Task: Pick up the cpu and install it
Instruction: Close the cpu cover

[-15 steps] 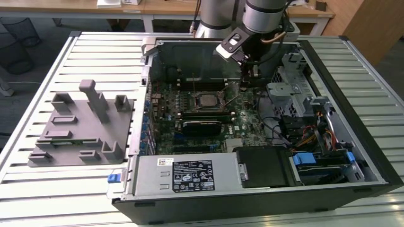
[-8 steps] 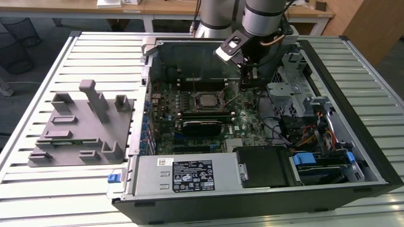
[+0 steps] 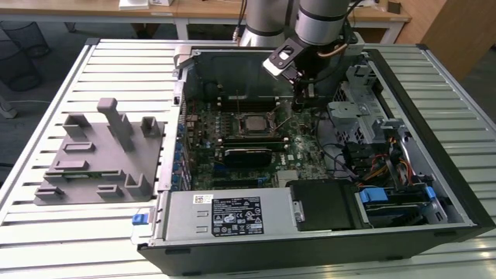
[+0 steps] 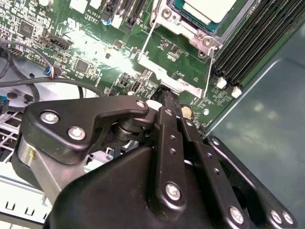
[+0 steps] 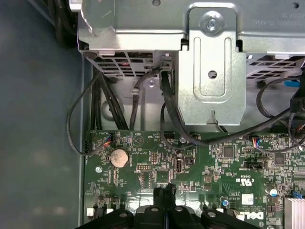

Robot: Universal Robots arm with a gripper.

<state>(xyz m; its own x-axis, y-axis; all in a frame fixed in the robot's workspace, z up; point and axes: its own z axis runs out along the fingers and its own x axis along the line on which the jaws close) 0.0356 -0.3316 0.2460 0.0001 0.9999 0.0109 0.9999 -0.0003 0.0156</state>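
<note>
fingers (image 5: pixel 160 194) clenched, empty, low over motherboard (image 5: pixel 214 162); cpu (image 4: pixel 209 7) lies in socket (image 4: pixel 183 29) nearby

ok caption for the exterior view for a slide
Robot gripper inside the open computer case, close to the cpu on the circuit board

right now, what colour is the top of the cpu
Silvery white; the cpu shows best in the second wrist view.

The exterior view is giving me a steep look down from well back over the open computer case (image 3: pixel 310 250). Both wrist views are peering past the gripper (image 5: pixel 164 191) (image 4: pixel 164 98), close onto the motherboard (image 5: pixel 214 162) (image 4: pixel 95 52), which all three are sharing.
</note>
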